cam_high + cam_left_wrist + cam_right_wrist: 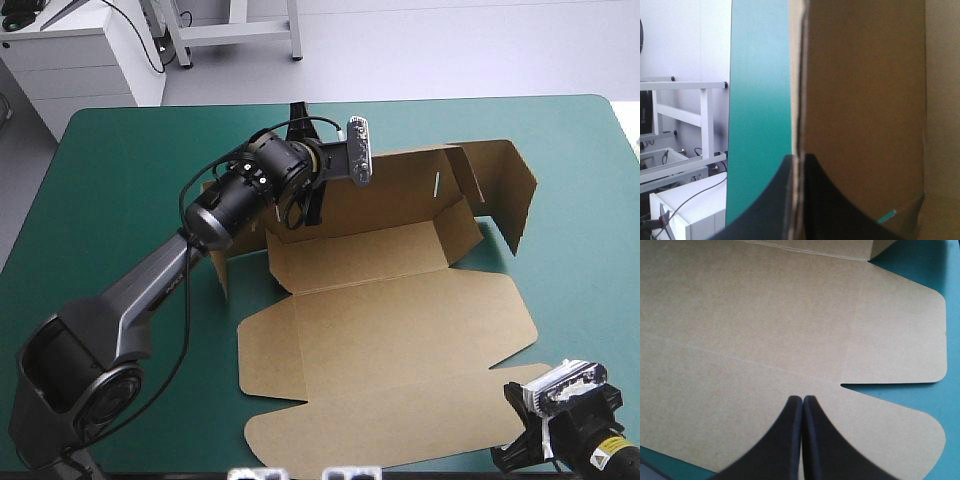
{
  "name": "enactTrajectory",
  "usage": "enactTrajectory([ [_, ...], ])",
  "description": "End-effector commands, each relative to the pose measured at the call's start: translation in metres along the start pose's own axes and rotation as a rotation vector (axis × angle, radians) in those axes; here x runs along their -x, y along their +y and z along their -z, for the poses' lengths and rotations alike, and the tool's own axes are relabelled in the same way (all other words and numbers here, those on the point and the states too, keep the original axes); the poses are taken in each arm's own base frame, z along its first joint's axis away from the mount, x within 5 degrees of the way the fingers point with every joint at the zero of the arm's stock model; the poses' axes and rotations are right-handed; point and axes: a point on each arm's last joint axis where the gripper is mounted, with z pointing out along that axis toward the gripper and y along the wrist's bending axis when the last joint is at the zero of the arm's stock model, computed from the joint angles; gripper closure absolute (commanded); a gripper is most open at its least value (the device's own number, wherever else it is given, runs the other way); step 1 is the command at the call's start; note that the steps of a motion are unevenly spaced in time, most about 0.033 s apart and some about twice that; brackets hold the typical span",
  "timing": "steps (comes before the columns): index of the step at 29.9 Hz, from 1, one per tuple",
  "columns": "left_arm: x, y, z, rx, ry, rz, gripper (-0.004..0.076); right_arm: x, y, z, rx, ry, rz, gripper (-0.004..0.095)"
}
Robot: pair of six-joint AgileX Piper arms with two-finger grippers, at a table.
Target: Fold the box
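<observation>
The left gripper (799, 160), pinching the raised far wall (400, 195) of the box (360, 255), should tip it squarely upright; the right gripper (802, 400) hovers over the lid (765, 315), fingers (785, 440) clenched on nothing.

The box (400, 330) is plain brown board with no print, marked only by faint straight crease lines. Ahead of the right gripper (802, 399) the brown is even. The cut edge of the board at the left gripper (799, 160) shows as a paler streak. Both grippers have plain black fingers. The table cover (120, 170) is a flat teal-green without pattern. The left arm (130, 310) is grey low down and black toward the wrist. A small yellow label (602, 458) marks the black right wrist.
</observation>
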Motion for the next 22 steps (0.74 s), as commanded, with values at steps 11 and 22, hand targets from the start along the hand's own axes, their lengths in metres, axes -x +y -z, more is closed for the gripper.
enactTrajectory([
  [11,-0.029,-0.037,0.043,0.276,-0.208,-0.114,0.0733,0.011,-0.001,0.003,-0.006,-0.069,-0.007,0.0928],
  [22,-0.044,-0.057,0.024,0.299,-0.133,-0.156,0.0733,0.02,-0.004,0.004,-0.035,-0.168,-0.082,0.0926],
])
